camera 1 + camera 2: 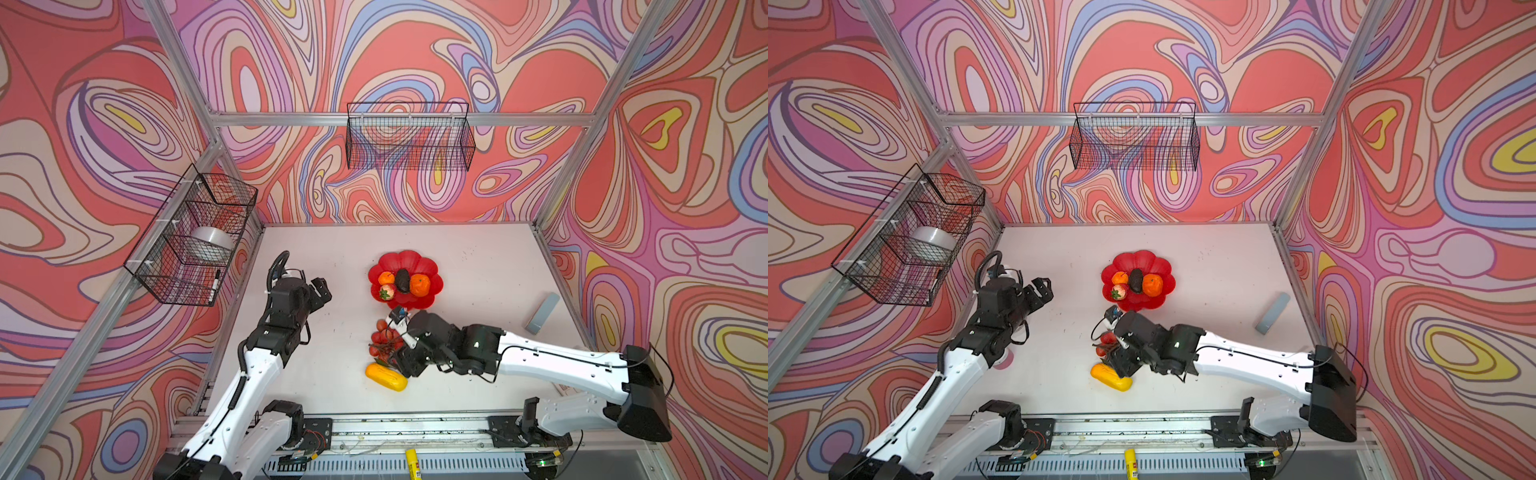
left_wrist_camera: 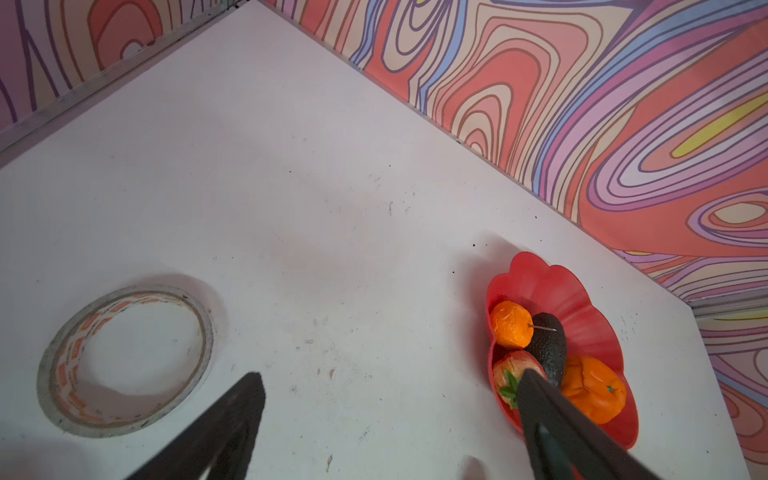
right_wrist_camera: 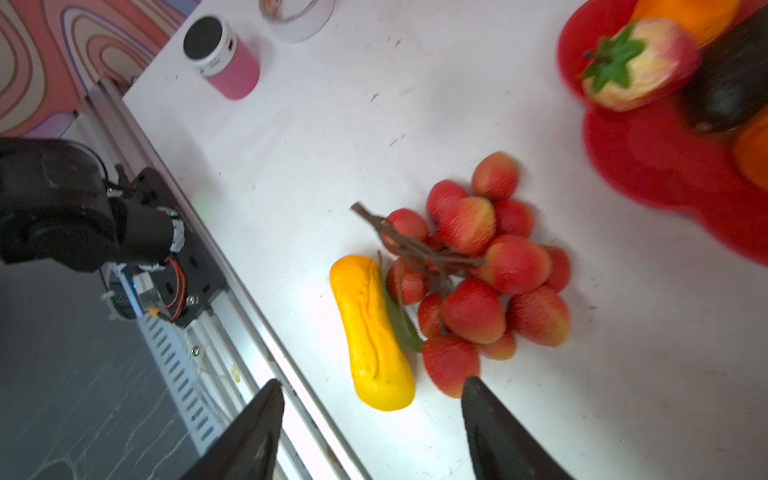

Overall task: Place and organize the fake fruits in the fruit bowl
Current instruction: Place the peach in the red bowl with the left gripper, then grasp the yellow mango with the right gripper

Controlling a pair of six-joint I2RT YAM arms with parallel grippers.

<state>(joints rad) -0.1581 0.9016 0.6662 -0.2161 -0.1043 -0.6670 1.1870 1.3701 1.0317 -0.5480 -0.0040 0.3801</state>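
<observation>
The red scalloped fruit bowl (image 1: 405, 257) stands mid-table and holds a dark avocado (image 1: 402, 280), two orange fruits (image 1: 419, 285) (image 1: 386, 277) and a strawberry (image 1: 386, 292). In front of it on the table lie the bunch of red berries (image 3: 478, 266) and, beside it, the yellow oblong fruit (image 3: 374, 332). My right gripper (image 3: 372, 384) hangs over these two, jaws apart, with the yellow fruit's near end below the fingertips and nothing gripped. My left gripper (image 2: 390, 376) is open and empty above bare table left of the bowl.
A tape roll (image 2: 124, 361) and a pink cylinder with a black top (image 3: 222, 58) sit on the left side. A grey block (image 1: 542, 312) lies at the right edge. Black wire baskets (image 1: 409, 137) (image 1: 195, 237) hang on the walls. The front rail (image 3: 249, 299) runs close to the yellow fruit.
</observation>
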